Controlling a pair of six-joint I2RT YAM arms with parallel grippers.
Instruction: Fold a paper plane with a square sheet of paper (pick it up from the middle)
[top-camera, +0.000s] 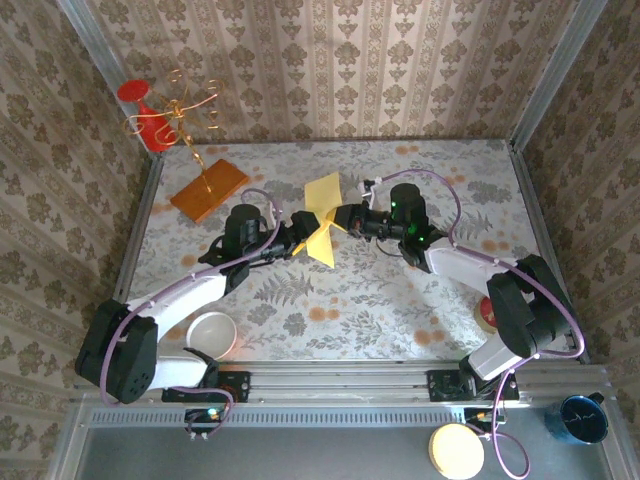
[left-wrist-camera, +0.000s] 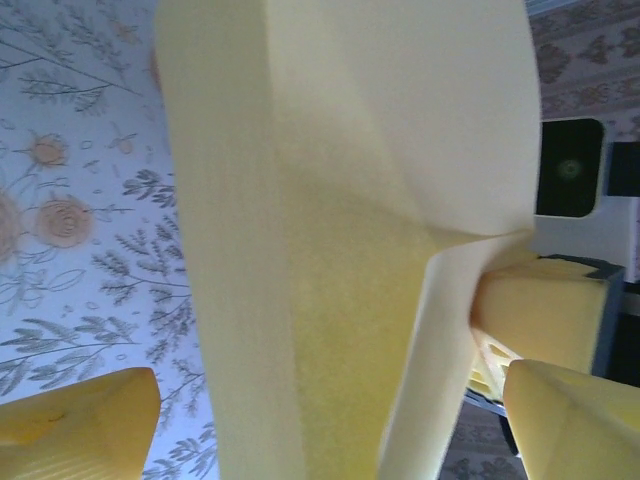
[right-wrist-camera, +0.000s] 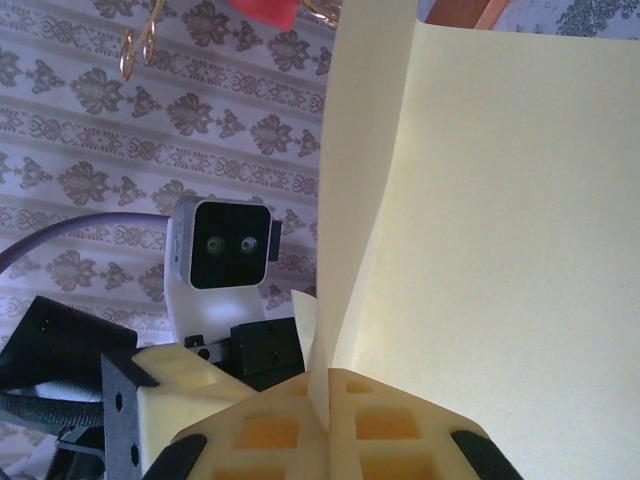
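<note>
Holding the paper: the right fingers (right-wrist-camera: 250, 425) are closed on the lower edge of the sheet of paper (right-wrist-camera: 480, 230). In the right wrist view the thin edge goes down into the seam between the two pads.
Left fingers: the left fingers (left-wrist-camera: 75, 425) stand wide open, one in each lower corner of the left wrist view, with the paper between them. A strip of table shows between one finger and the paper. I cannot tell if the other finger touches it.
Sheet of paper: pale yellow and no more flat. It is bent along a crease, with one face turned to each wrist camera.
Place of the paper: it is held up over the middle of the table (top-camera: 400, 300), between the left arm (top-camera: 245, 235) and the right arm (top-camera: 405, 215). In the top view one flap points toward the far wall and one toward the near edge. I cannot tell if the low tip touches the table.
Meeting of the arms: the right fingers also show in the left wrist view, pinching the paper's edge just beside the open left finger.
Orange board: it lies flat at the far left of the table, well apart from the paper, with a gold wire stand (top-camera: 185, 110) on it.
White bowl: the white bowl (top-camera: 212, 333) stands near the left arm's base.
</note>
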